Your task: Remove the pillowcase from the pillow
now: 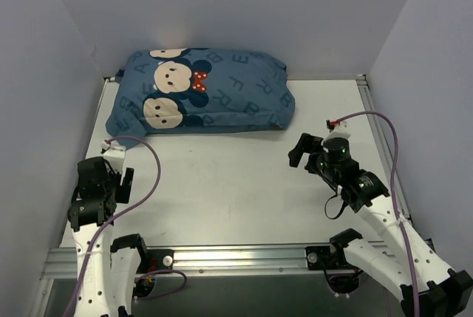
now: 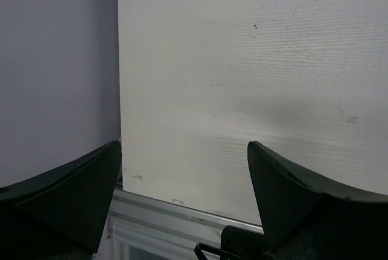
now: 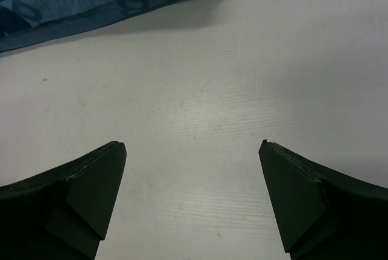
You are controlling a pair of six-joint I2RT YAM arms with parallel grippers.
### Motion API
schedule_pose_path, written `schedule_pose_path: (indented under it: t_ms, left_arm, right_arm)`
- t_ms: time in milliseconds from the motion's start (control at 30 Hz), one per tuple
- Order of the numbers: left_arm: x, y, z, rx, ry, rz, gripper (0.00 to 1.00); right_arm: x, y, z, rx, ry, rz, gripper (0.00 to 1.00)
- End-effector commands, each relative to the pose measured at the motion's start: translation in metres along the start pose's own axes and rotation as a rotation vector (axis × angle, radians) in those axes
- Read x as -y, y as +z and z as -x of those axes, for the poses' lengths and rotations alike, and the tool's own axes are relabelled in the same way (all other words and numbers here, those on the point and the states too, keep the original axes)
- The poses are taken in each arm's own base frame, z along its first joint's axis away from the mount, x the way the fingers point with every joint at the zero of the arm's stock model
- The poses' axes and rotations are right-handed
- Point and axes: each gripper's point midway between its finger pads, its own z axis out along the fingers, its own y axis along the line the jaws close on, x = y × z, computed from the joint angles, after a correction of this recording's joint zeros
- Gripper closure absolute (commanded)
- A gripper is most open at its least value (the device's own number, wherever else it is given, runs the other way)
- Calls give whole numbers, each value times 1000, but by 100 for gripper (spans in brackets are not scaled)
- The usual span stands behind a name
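Holding nothing, jaws spread wide on left gripper (image 2: pixel 183 151) and right gripper (image 3: pixel 193 148) alike. Just ahead-left of the right, a short way ahead of the left: plump blue mouse-printed fabric pillowcase (image 1: pixel 222 95), untouched.

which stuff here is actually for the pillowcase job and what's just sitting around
For the job: pillowcase, with the pillow hidden inside it; left gripper and right gripper, both open and empty.
Just there: table, purple cables, metal rail.
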Motion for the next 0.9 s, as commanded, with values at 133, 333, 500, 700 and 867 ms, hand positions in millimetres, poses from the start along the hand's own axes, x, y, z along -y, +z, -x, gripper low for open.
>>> schedule_pose_path:
  t_ms: [133,333,500,700,867]
  left_arm:
    - [-14,1,29,9,71,5,6]
    - [6,10,99,11,92,-267,6]
    - [33,48,164,142,100,-436,6]
    - [35,150,158,-8,259,-285,6]
    - [22,211,154,-62,189,-179,6]
  right_arm:
    - [-31,-4,84,141,101,-9,0]
    - [-67,30,151,160,-50,49,0]
    - [-77,106,145,5,-120,79,6]
    - [-58,194,109,-126,-193,-3,12]
    - [-46,249,49,-253,-214,0,17]
